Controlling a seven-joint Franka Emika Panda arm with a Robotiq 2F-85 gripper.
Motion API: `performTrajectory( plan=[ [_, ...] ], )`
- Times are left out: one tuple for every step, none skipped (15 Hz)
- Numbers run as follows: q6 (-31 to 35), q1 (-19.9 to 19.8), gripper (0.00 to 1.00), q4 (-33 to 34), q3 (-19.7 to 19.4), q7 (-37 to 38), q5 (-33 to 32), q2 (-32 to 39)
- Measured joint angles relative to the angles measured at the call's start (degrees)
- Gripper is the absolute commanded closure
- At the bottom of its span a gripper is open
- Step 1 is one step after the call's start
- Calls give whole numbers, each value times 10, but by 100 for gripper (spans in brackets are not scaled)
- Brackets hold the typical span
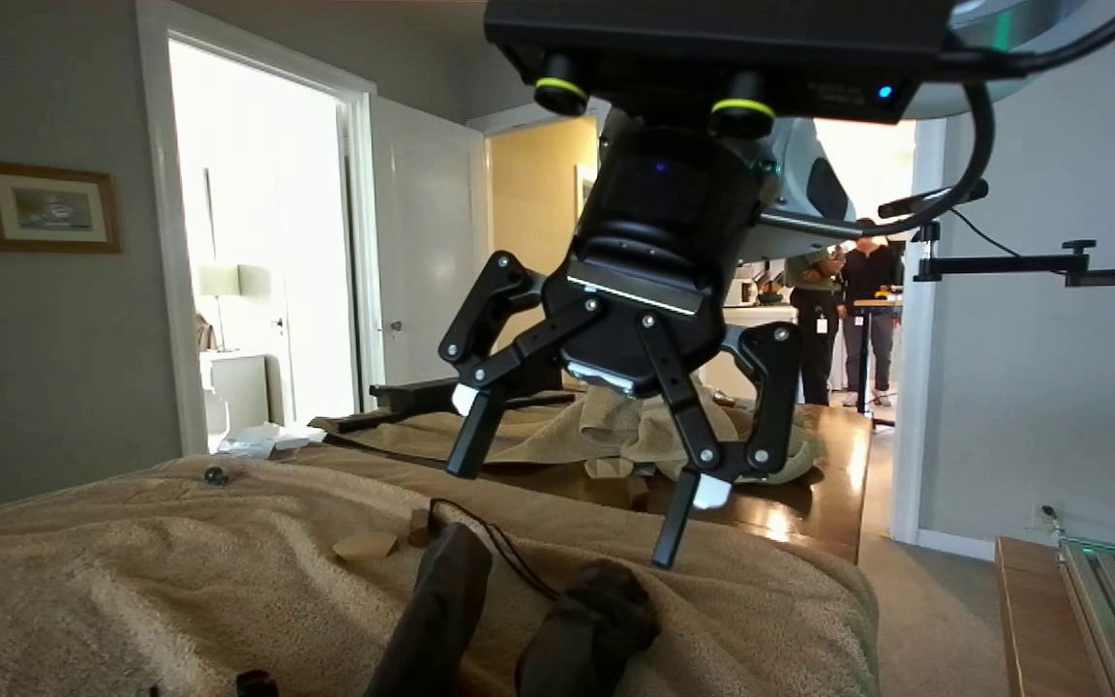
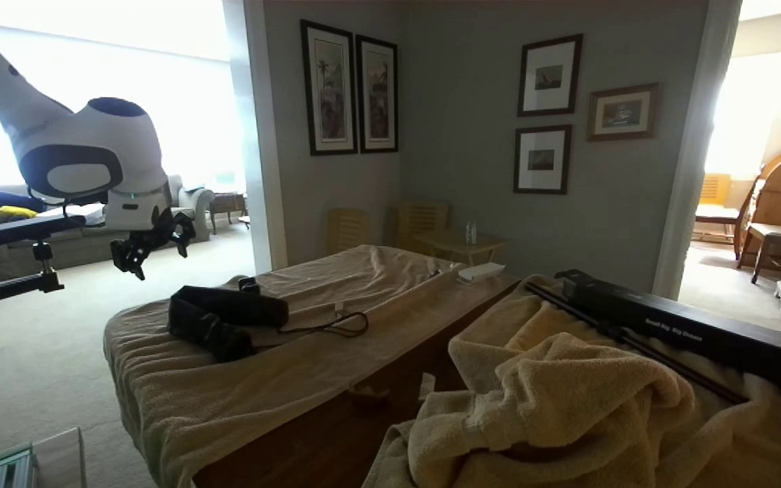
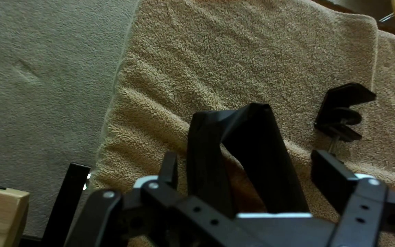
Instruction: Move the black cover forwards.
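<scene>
In wrist view, nearest: Robotiq gripper (image 3: 247, 168) with fingers (image 3: 333, 176) spread wide, gripping nothing. Beyond and below: black cover (image 3: 262, 154), bent into an arch, lying on tan towel (image 3: 245, 61). To its right, apart: black screw clamp (image 3: 341, 115). Farthest, at left: carpet (image 3: 46, 89).

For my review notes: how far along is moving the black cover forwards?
Done: no forward shift can be confirmed; the black cover lies bent on the towel. In hand: nothing; the pincer hangs open, clear of the cover. Left, probably: lowering, gripping the cover, moving it forwards, letting go.
</scene>
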Motion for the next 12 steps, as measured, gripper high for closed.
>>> performTrajectory(
  plan=[
    [0, 0, 0, 0, 0, 0, 0, 0],
    [0, 0, 0, 0, 0, 0, 0, 0],
    [0, 0, 0, 0, 0, 0, 0, 0],
    [0, 0, 0, 0, 0, 0, 0, 0],
    [0, 0, 0, 0, 0, 0, 0, 0],
    [0, 3, 0, 0, -4, 0, 0, 0],
    [0, 9, 0, 0, -13, 0, 0, 1],
    [0, 14, 0, 0, -21, 0, -1, 2],
    [0, 17, 0, 0, -25, 0, -1, 2],
    [0, 19, 0, 0, -27, 0, -1, 2],
    [0, 20, 0, 0, -27, 0, -1, 2],
    [0, 21, 0, 0, -27, 0, -1, 2]
  ],
)
